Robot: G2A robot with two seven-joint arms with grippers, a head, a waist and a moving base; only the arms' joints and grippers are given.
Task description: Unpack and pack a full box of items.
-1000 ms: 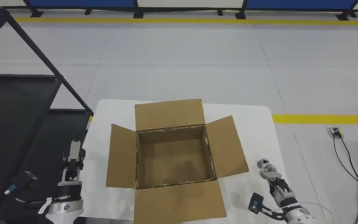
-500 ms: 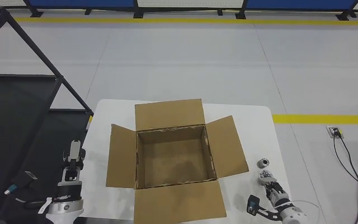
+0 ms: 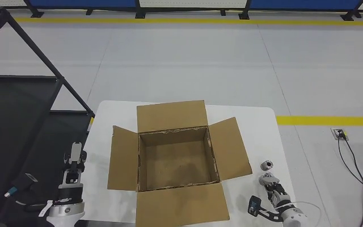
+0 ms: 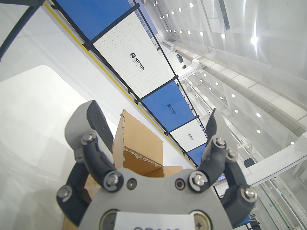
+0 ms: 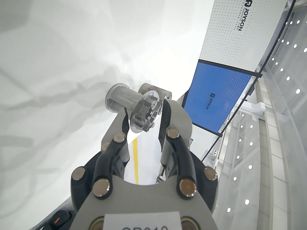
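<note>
An open cardboard box (image 3: pixel 170 116) stands in the middle of the white table (image 3: pixel 249 116), all flaps folded out, its inside bare. A small metal spool-shaped part (image 3: pixel 265 165) lies on the table to the right of the box. My right gripper (image 3: pixel 270 183) has another spool-shaped part between its fingers just behind it, near the table's front right corner. In the right wrist view this other part (image 5: pixel 124 99) is between the fingers of my right gripper (image 5: pixel 145 113). My left gripper (image 3: pixel 74 162) hangs open off the table's left side, holding nothing. In the left wrist view, the box (image 4: pixel 136 144) sits beyond my left gripper (image 4: pixel 153 111).
A dark frame and panel (image 3: pixel 34 119) stand left of the table. White table surface shows behind the box and on both sides of it. A yellow floor line (image 3: pixel 317 120) runs off to the right.
My right gripper moved off the metal part, which now lies on the table right of the box. It then drew back toward the front edge. The left arm has not moved.
</note>
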